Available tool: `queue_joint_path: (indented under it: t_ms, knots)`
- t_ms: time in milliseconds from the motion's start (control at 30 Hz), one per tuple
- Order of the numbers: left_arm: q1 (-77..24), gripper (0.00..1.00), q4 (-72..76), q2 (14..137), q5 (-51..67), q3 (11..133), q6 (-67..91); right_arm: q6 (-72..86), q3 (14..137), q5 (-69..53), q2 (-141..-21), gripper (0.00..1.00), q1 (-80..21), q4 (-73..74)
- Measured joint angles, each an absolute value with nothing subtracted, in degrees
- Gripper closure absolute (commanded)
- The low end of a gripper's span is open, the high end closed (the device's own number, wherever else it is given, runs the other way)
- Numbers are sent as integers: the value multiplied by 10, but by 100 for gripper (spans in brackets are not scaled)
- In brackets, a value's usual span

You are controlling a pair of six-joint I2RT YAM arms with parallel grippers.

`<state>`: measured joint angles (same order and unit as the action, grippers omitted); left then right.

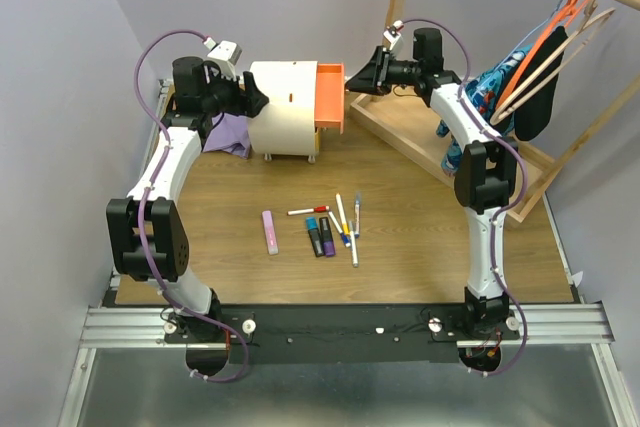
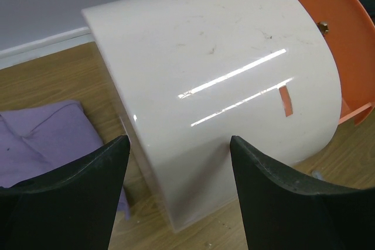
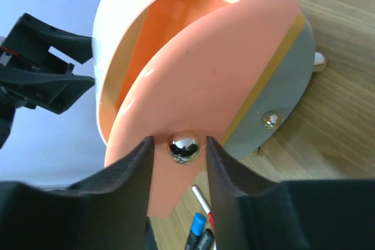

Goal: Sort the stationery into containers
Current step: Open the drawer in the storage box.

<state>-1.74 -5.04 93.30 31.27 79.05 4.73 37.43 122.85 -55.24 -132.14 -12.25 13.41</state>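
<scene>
Stationery lies loose on the near middle of the table (image 1: 430, 237): thin white pens (image 1: 342, 217), a dark blue marker (image 1: 314, 238), a purple marker (image 1: 328, 237) and, to their left, a pink bar (image 1: 270, 232). At the far side stands the cream mini chest (image 1: 283, 107), its top orange drawer (image 1: 330, 97) pulled out rightward. The right gripper (image 3: 179, 143) straddles the drawer's knob (image 3: 183, 146), fingers released with slim gaps either side. The left gripper (image 2: 179, 140) is spread wide at the chest's left side, beside a purple cloth (image 2: 41, 139).

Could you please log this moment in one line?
right gripper: open, straddling knob of pulled-out drawer | left gripper: open at chest's left side | stationery: on table
</scene>
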Motion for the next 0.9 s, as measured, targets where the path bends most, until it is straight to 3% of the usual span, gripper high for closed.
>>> queue_joint_path:
  t_ms: [467, 900]
  knots:
    - [-17, 22, -48, 933, 313, 787, 48, 352, 1199, -548, -1314, 42, -121, 143]
    - [-18, 22, -29, 923, 313, 767, 55, 314, 1069, -547, -1202, 43, -120, 171]
